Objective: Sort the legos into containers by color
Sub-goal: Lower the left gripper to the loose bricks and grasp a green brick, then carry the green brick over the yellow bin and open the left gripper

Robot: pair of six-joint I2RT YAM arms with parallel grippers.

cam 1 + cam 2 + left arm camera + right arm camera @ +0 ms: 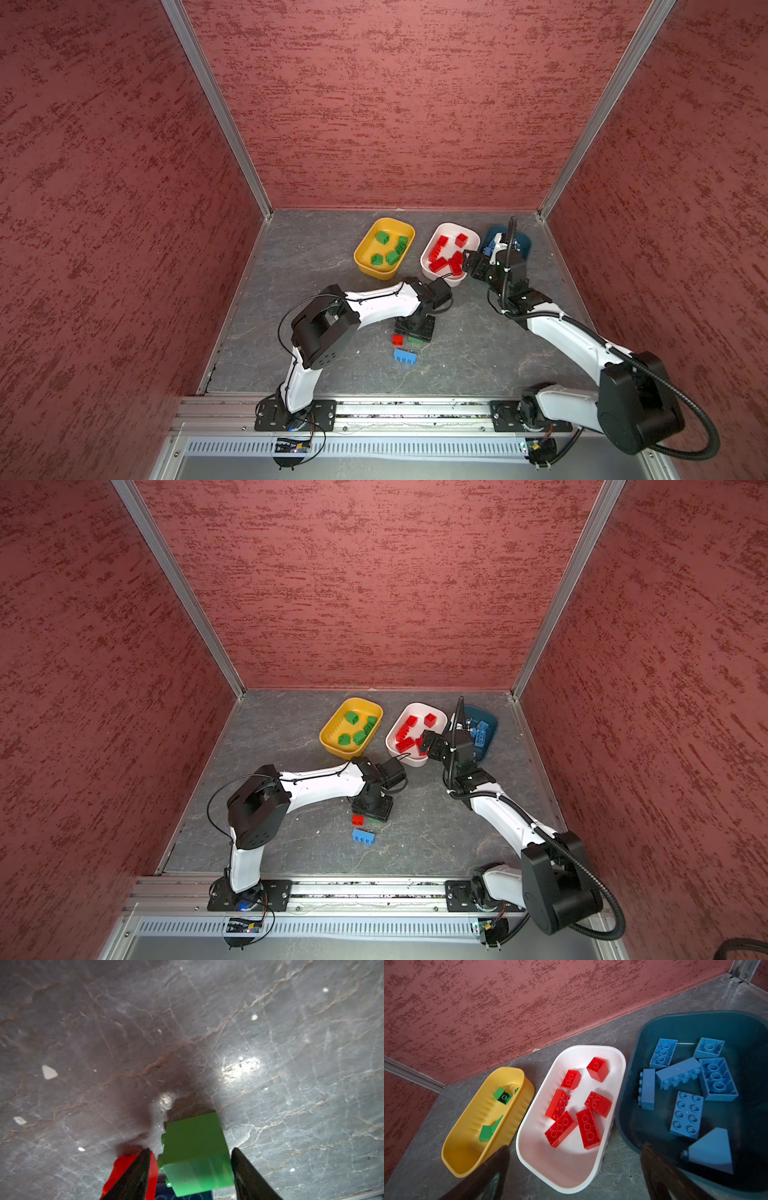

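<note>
Nearest the arm bases, a long blue brick [404, 357] lies flat on the grey floor [316, 270], just on the base side of the left gripper [190, 1149]. That gripper points straight down with its jaws half-wide astride a green brick [193, 1138]. One finger is right against the brick and a thin sliver of floor shows at the other, so it is not clamped. A red brick [121, 1169] sits just outside that second finger.

Farther out, the right gripper [575, 1146] hangs spread wide and empty over the near end of the white tub [560, 1167], with red legos [588, 1128] ahead of its fingers. The yellow tub [471, 1147] with green legos [502, 1095] lies out past one finger. The teal tub [737, 1028], full of blue legos [686, 1114], is past the other.
</note>
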